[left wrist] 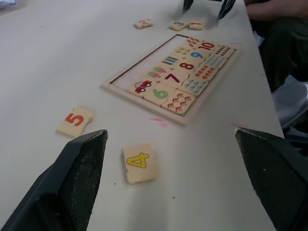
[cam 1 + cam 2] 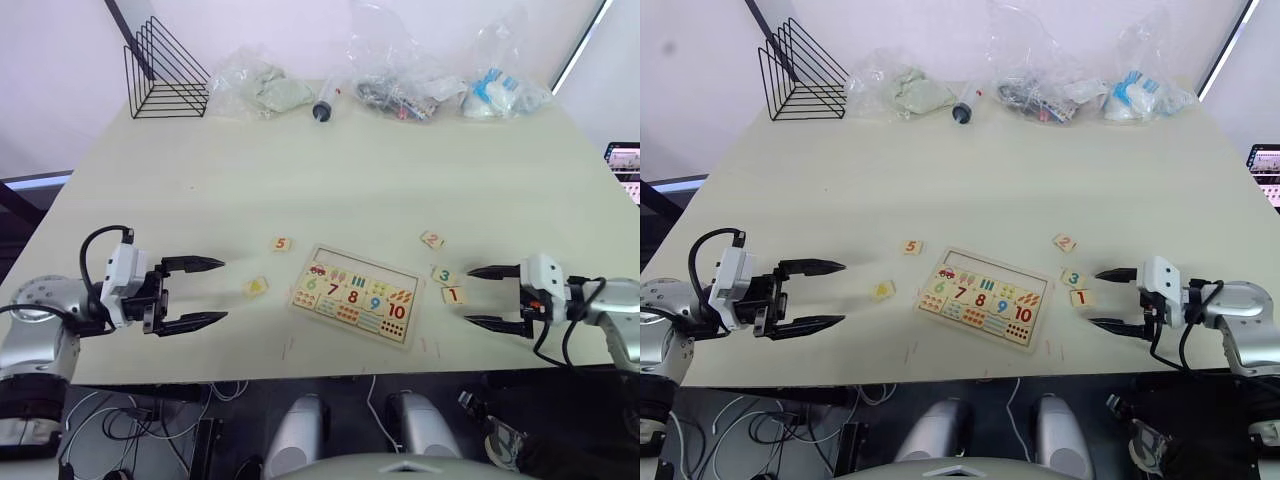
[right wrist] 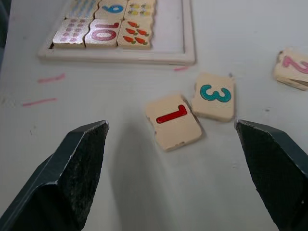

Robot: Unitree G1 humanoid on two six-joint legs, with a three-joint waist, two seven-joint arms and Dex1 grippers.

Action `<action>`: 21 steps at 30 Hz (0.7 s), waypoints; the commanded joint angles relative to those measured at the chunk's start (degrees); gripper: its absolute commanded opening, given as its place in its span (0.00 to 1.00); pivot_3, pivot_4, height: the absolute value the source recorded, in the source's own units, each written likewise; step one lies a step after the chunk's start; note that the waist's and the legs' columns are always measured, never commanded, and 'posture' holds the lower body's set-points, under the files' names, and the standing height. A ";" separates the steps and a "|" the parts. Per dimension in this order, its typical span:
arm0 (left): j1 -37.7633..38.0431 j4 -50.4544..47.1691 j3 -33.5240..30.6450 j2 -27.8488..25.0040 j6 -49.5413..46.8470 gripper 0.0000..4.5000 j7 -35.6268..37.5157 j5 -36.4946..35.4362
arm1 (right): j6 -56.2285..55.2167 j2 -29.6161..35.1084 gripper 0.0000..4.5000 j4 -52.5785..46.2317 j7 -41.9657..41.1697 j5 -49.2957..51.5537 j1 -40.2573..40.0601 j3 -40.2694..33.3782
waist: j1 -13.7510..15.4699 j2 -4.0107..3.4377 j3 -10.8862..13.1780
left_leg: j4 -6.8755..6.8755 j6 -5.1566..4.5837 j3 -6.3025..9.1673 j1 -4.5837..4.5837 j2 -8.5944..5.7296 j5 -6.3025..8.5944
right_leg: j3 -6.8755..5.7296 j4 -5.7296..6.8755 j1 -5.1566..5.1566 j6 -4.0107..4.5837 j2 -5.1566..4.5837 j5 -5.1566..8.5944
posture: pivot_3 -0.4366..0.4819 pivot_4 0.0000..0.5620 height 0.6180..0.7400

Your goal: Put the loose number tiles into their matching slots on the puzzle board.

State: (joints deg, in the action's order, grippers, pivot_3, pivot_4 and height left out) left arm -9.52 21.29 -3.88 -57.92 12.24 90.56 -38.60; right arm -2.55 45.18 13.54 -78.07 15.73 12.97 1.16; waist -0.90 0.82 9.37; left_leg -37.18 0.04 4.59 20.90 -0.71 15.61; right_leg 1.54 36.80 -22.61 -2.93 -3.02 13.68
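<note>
tiles loose, both grippers gaping and empty
right gripper (image 3: 171, 168) faces the 1 tile (image 3: 173, 121); it's thin, light, stiff; pinch its opposite edges

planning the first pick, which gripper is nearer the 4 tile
Left. The left gripper is open just to the robot's left of the 4 tile; the right gripper is open to the right of the board.

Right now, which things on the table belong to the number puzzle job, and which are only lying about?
For the job: puzzle board; tile 5; tile 4; tile 2; tile 3; tile 1.

Lying about: black wire rack; syringe; three clear plastic bags along the far edge.
</note>
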 commanded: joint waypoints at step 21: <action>-2.46 3.32 10.21 -8.18 9.93 1.00 1.94 -12.35 | 0.01 2.11 0.98 1.28 -5.47 -4.87 6.15 5.84 | -0.01 -0.08 0.07 | 0.00 0.00 0.04 0.02 -0.07 0.00 | -0.05 0.00 0.00 0.00 0.06 0.01 | 0.48 0.27 1.00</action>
State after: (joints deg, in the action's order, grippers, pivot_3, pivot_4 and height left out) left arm -12.14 24.55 5.97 -64.85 20.75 90.70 -49.20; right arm -2.79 47.02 15.94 -83.28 10.91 19.14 6.50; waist -0.91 0.73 9.44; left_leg -37.18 0.04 4.63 20.91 -0.78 15.61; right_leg 1.49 36.81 -22.61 -2.94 -2.97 13.68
